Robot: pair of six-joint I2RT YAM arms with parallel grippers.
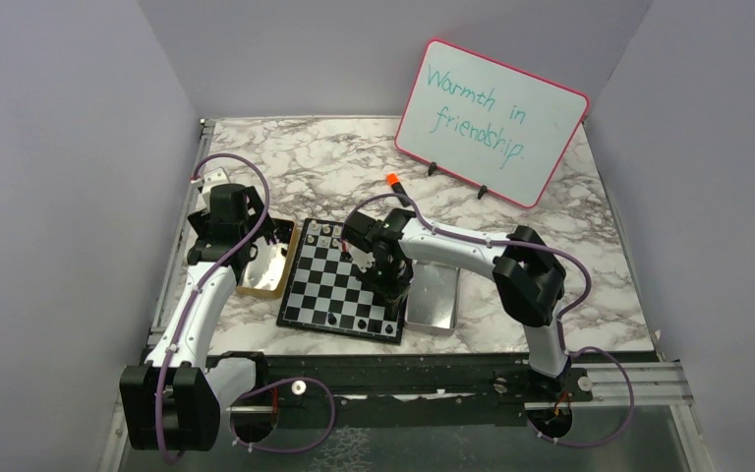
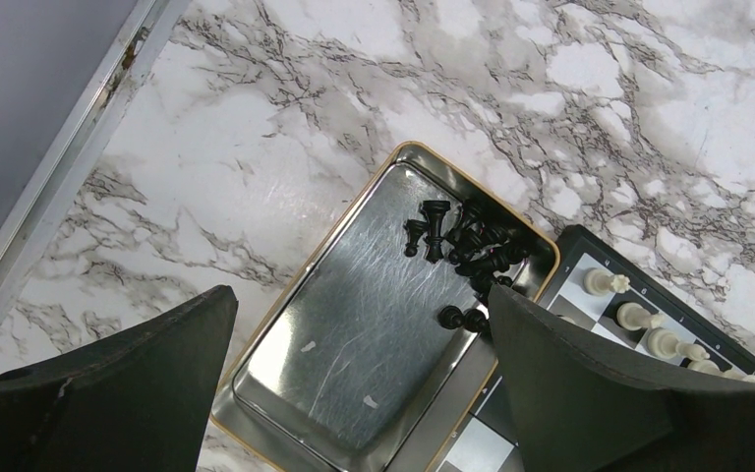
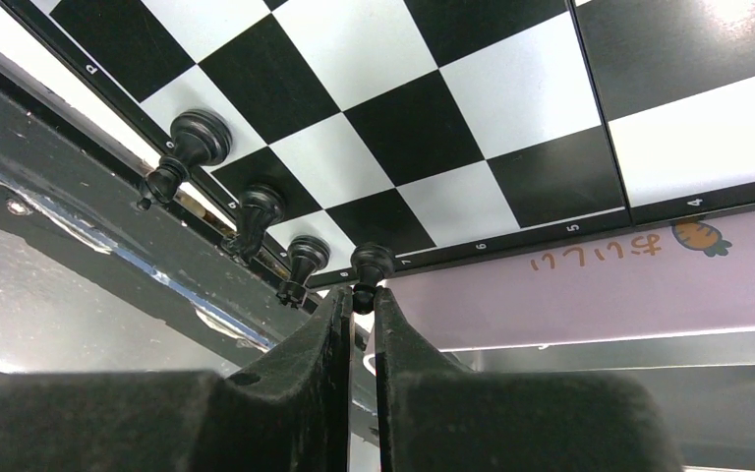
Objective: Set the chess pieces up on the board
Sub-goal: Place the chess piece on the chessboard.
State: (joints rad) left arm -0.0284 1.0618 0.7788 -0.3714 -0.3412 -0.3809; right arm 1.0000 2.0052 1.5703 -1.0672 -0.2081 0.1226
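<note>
The right gripper (image 3: 362,301) sits narrowly around a black piece (image 3: 372,264) on the board's (image 1: 339,285) near right corner, grip unclear, while the left gripper (image 2: 361,305) hangs wide apart over the gold tray (image 2: 324,369).

Mid-board open, edge row crowded.
Four black chess pieces (image 3: 256,211) line the small black-and-white checked chessboard (image 3: 423,128) rim; gold-rimmed metal tray (image 2: 344,334) floor bare beside heaped black pieces (image 2: 472,246).

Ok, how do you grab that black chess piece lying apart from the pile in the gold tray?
Pinch across its thin middle, coming straight down. The black chess piece lies flat on the gold tray's floor, clear of the pile, so there's likely room beside it.
</note>
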